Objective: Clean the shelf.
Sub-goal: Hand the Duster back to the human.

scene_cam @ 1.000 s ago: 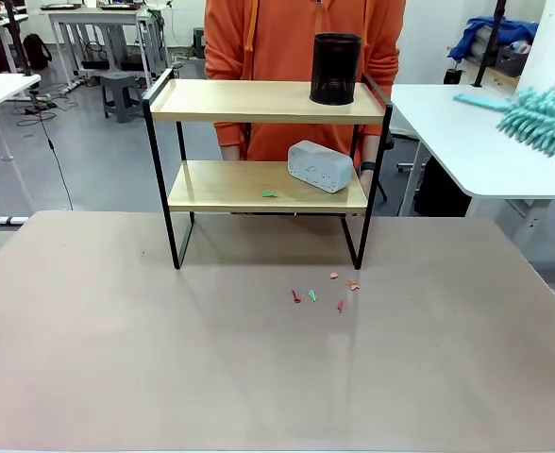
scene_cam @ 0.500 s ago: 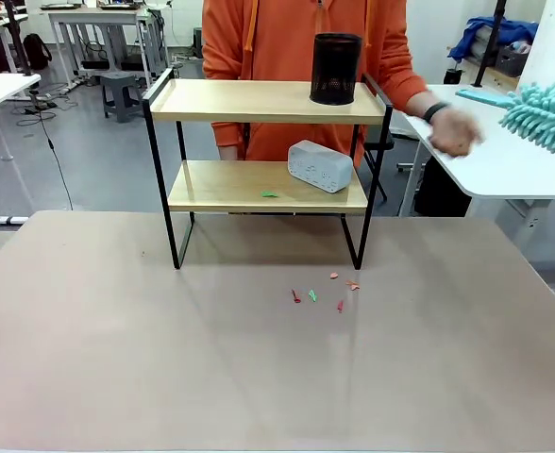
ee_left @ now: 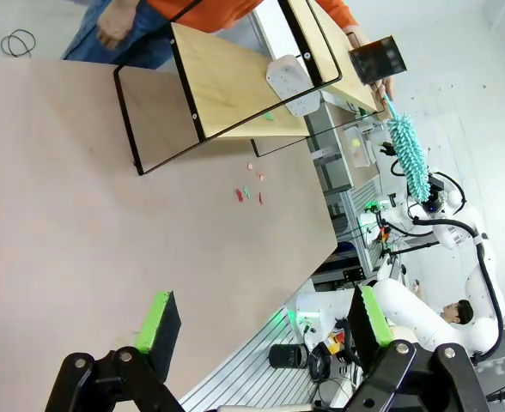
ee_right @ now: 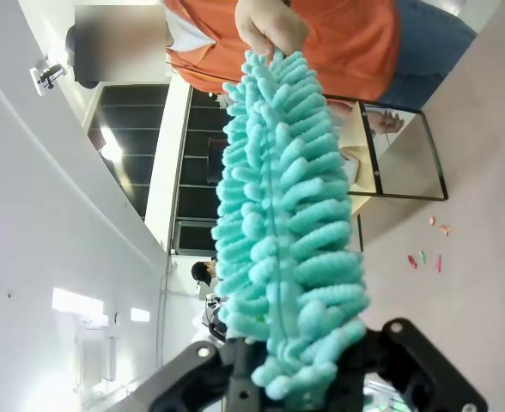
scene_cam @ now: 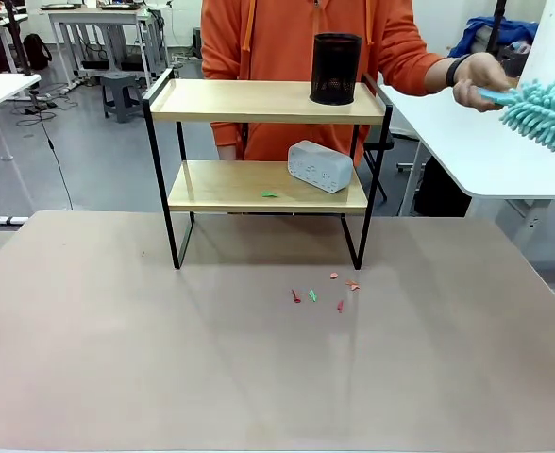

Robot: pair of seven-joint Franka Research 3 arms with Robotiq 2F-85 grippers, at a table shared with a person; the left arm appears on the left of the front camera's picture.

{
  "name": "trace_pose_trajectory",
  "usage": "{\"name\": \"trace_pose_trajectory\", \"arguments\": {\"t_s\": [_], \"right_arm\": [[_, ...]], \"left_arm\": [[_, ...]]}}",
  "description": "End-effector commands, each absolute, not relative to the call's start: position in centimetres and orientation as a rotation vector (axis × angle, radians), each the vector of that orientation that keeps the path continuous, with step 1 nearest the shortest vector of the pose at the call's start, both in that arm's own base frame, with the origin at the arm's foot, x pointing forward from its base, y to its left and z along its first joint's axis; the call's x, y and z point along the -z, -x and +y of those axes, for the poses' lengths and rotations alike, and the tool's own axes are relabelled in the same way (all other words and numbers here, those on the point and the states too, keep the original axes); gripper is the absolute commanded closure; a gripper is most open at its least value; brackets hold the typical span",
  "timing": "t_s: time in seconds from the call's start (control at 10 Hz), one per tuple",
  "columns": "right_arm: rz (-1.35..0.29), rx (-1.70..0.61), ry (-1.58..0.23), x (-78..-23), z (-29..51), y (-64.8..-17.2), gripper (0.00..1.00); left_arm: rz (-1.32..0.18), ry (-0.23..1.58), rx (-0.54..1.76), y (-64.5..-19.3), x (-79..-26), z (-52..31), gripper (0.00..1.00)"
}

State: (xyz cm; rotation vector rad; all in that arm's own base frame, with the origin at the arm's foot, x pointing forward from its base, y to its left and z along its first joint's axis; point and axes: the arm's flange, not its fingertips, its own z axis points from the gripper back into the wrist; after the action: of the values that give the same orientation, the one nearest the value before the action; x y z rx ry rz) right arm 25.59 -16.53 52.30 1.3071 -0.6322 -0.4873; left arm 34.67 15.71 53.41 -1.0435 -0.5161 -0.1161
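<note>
The shelf (scene_cam: 259, 101) stands at the far middle of the table, with a black mesh cup (scene_cam: 336, 68) on its top board. A white box (scene_cam: 320, 165) and a green scrap (scene_cam: 270, 194) lie on the lower board. My right gripper (ee_right: 295, 369) is shut on a teal fluffy duster (ee_right: 287, 215), held up at the right edge (scene_cam: 546, 118). A person's hand (scene_cam: 480, 80) grips the duster's far end (ee_right: 270, 26). My left gripper (ee_left: 264, 313) hangs open over the table, well away from the shelf (ee_left: 227, 86).
Several small red and green scraps (scene_cam: 325, 293) lie on the table just in front of the shelf. A person in an orange top stands behind the shelf. A white side table (scene_cam: 466, 151) stands at the right.
The person's hand has swung from behind the shelf out to the right and taken hold of the duster's end. Shelf and scraps are unmoved.
</note>
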Motion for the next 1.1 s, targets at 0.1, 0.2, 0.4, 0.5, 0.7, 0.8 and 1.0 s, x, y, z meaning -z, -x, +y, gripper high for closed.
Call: {"name": "trace_pose_trajectory", "arguments": {"t_s": [0.1,0.2,0.4,0.5,0.7,0.8,1.0], "right_arm": [[-0.645,0.483,-1.3,-52.5,-16.7,-25.6,1.0],[-0.645,0.483,-1.3,-52.5,-16.7,-25.6,1.0],[-0.631,0.486,-1.308,-52.3,-16.5,-25.6,0.82],[-0.622,0.487,-1.312,-52.2,-16.4,-25.6,0.32],[-0.604,0.472,-1.305,-52.0,-16.1,-25.8,0.0],[-0.586,0.457,-1.304,-51.8,-15.6,-26.0,0.0],[-0.526,0.425,-1.287,-51.1,-13.9,-27.3,0.02]], "left_arm": [[-0.521,1.044,0.132,-34.5,-53.4,16.0,0.0],[-0.521,1.044,0.132,-34.5,-53.4,16.0,0.0],[-0.521,1.044,0.132,-34.5,-53.4,16.0,0.0],[-0.521,1.044,0.132,-34.5,-53.4,16.0,0.0],[-0.521,1.044,0.132,-34.5,-53.4,16.0,0.0],[-0.521,1.044,0.132,-34.5,-53.4,16.0,0.0],[-0.521,1.044,0.132,-34.5,-53.4,16.0,0.0]]}}
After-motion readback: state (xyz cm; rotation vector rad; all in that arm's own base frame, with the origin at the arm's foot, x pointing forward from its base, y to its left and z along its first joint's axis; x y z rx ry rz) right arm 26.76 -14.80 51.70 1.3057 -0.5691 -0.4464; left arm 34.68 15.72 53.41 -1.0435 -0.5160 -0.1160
